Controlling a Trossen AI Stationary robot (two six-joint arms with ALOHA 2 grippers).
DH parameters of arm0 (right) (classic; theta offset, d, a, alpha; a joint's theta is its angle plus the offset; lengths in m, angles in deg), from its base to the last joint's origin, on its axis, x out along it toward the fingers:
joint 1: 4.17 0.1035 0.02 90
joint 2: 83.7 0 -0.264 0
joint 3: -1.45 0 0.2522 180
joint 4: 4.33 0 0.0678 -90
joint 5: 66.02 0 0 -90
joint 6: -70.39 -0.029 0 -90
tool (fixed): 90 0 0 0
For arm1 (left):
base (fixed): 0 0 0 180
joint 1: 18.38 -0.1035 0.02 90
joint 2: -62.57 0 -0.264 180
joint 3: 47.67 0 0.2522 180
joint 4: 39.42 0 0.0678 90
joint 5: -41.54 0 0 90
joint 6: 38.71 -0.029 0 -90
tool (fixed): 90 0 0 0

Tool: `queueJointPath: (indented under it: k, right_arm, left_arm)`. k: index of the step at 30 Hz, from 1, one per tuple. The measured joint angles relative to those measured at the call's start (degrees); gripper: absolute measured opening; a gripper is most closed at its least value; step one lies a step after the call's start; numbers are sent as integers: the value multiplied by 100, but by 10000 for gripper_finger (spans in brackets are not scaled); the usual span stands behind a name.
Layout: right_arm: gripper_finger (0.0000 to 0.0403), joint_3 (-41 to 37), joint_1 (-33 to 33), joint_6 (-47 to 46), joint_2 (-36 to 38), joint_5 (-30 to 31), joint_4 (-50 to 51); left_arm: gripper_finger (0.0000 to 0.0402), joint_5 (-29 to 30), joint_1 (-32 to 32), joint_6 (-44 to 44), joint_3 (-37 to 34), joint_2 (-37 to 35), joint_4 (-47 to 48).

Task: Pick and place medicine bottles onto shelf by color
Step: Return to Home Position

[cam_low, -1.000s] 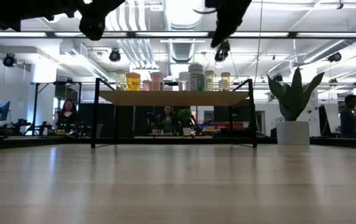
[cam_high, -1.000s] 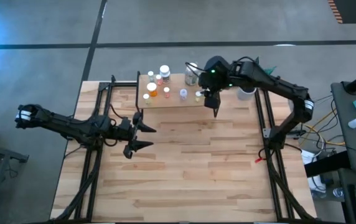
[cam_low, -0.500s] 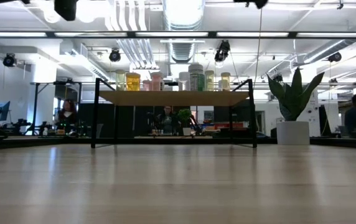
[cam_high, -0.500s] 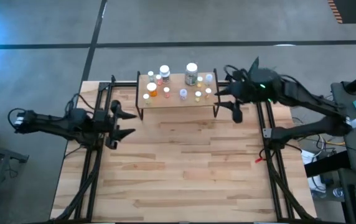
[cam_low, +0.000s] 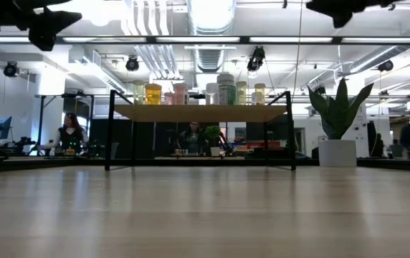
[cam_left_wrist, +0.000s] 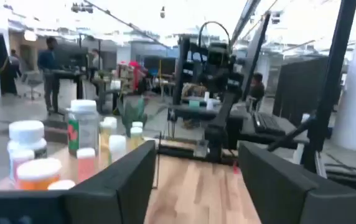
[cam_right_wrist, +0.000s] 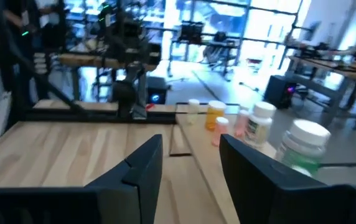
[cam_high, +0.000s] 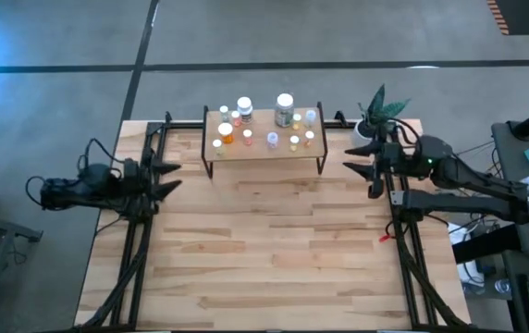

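Note:
Several medicine bottles (cam_high: pixel 264 125) stand upright on the shelf (cam_high: pixel 216 153), a light-wood board on black legs at the table's far middle. In the low view they line the board (cam_low: pixel 201 112). My left gripper (cam_high: pixel 174 177) hovers open at the table's left edge, level and pointing toward the right, with nothing between its fingers (cam_left_wrist: pixel 122 180). My right gripper (cam_high: pixel 350 156) hovers open at the right edge, level and pointing left, also with nothing in it. The left wrist view shows bottles (cam_left_wrist: pixel 81 127) beside the fingers. The right wrist view shows them (cam_right_wrist: pixel 259 124) too.
A white pot with a green plant (cam_high: pixel 375 116) stands at the table's far right corner, just behind my right gripper; it also shows in the low view (cam_low: pixel 337 153). Black frame rails (cam_high: pixel 135 240) run along both side edges. People move about in the room beyond.
My right gripper has drawn back from above the shelf's right end toward the table's right edge and tipped from pointing down to level. My left gripper has pulled back toward the table's left edge. The bottles and shelf have stayed put.

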Motion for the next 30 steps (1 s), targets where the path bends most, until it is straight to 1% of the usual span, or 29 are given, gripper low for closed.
queueJointPath:
  k: [3,6,8,11,15,17,20,24,26,30]
  right_arm:
    - [137,-401,-2,-213,357,250,-157]
    - [120,-823,-2,-316,700,263,-191]
    - [106,-1169,1,-444,940,261,-423]
    - [81,-1794,1,-499,1248,261,-1171]
    - [46,-2571,1,-417,1547,241,-2269]
    - [30,-2932,-2,-408,1632,269,-2626]
    - [12,-3348,-2,-396,1752,305,-3050]
    - [9,-3822,-2,-403,1863,397,-3304]
    - [8,-3888,-2,-450,1923,418,-3139]
    - [8,-3890,-2,-511,1957,385,-2951]
  left_arm:
    - [189,-2,1,93,-289,-289,-187]
    - [159,-30,0,101,-423,-243,-108]
    - [136,-74,2,103,-494,-143,-225]
    - [97,-100,0,106,-682,-204,-94]
    - [34,-136,1,72,-940,-267,-193]
    - [10,-160,2,67,-1058,-266,-134]
    - [8,-203,0,72,-1269,-268,-350]
    - [1,-662,2,55,-1685,-266,-946]
    - [1,-767,0,60,-1967,-267,-1371]
    - [0,-901,0,99,-2048,-204,-1310]
